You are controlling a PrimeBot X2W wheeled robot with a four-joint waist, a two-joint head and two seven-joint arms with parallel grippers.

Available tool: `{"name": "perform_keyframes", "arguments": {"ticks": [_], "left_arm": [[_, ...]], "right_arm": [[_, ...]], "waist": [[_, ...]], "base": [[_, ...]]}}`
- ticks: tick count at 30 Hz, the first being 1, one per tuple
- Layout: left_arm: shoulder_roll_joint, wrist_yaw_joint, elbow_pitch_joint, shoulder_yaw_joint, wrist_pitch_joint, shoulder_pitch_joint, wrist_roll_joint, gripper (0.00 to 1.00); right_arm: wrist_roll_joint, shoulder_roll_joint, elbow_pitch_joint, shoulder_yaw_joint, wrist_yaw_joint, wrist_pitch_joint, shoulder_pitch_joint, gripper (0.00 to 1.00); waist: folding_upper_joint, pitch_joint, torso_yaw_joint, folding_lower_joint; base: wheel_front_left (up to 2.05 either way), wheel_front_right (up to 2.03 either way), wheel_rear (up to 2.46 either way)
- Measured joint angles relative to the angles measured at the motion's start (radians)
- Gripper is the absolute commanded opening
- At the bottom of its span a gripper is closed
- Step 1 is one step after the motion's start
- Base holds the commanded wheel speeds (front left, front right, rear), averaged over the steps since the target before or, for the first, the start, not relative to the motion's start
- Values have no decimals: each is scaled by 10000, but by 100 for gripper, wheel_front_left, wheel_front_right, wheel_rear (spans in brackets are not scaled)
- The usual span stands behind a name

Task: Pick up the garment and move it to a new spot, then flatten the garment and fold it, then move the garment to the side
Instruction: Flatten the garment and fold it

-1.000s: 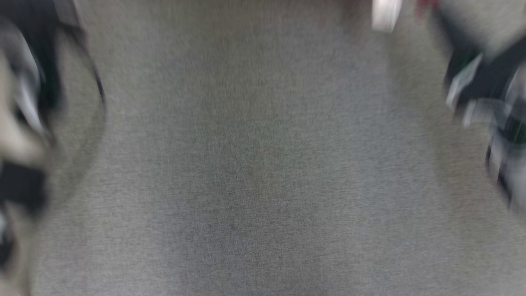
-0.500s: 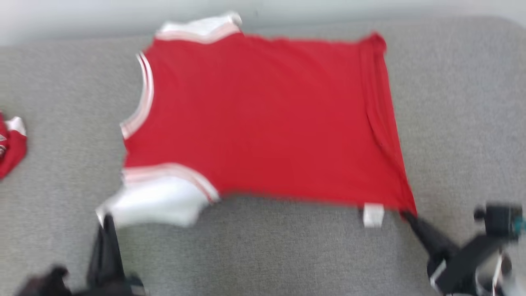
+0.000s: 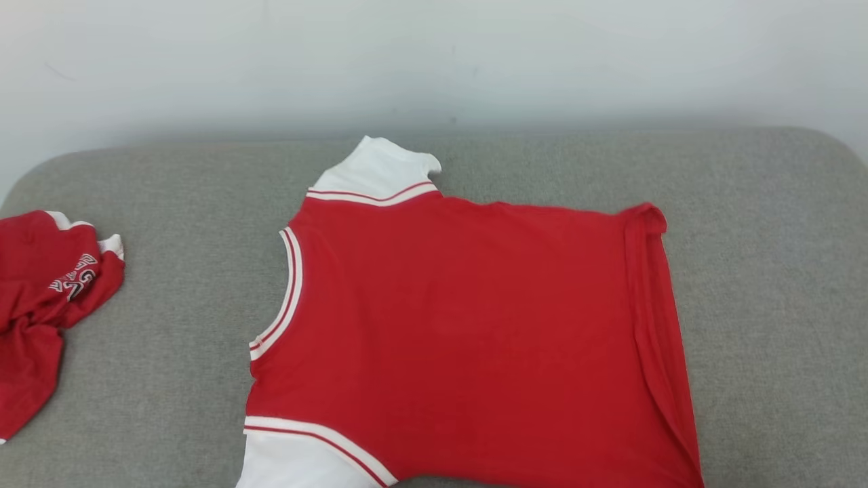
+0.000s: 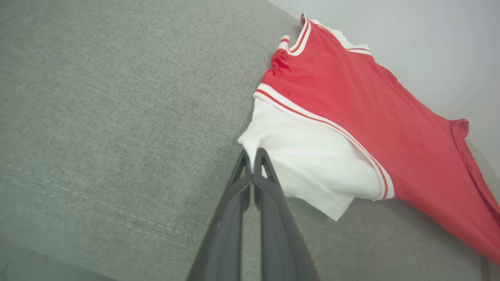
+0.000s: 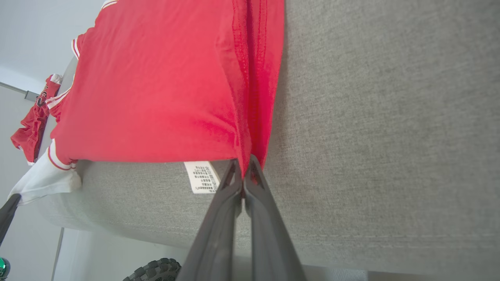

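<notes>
We find the jersey at centre frame on the cushion, a second garment well apart at left edge, the wall behind along the top

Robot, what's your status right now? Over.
Left gripper shut on white sleeve. Right gripper shut on hem corner. Garment spread on cushion. Second red garment lies apart.

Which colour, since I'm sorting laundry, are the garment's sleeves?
White sleeves, red-striped seam; best in left wrist view.

Garment — soft matt knit cloth; cushion — coarse woven fabric, matt; gripper fingers — smooth matt plastic.
</notes>
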Motion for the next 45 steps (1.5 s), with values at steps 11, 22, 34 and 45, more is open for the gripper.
{"name": "perform_keyframes", "arguments": {"ticks": [11,22,34,45], "left_arm": [[416,-453,-282,-263,192,-49,180,0],[1661,-1149,-88,-602,1923,-3972,750,0],[1879,-1626,3221,-907,2558,-7603,709,0],[1824,-1858,5967,-1697,1810,-9256,857,0]], "right_arm": [[1166,27,-1129,42,0,867,732,0],[2514,102,-1239,-48,0,1649,-645,0],[3093,518,186,-84,-2,2213,-3074,0],[2767,698,1151,134,0,1799,-4307,0]], "waist": [[2,-414,206,3],[2,-31,-332,3],[3,825,-937,5],[3,1174,-1103,5]], "base": [[0,0,0],[0,0,0],[0,0,0],[0,0,0]]}}
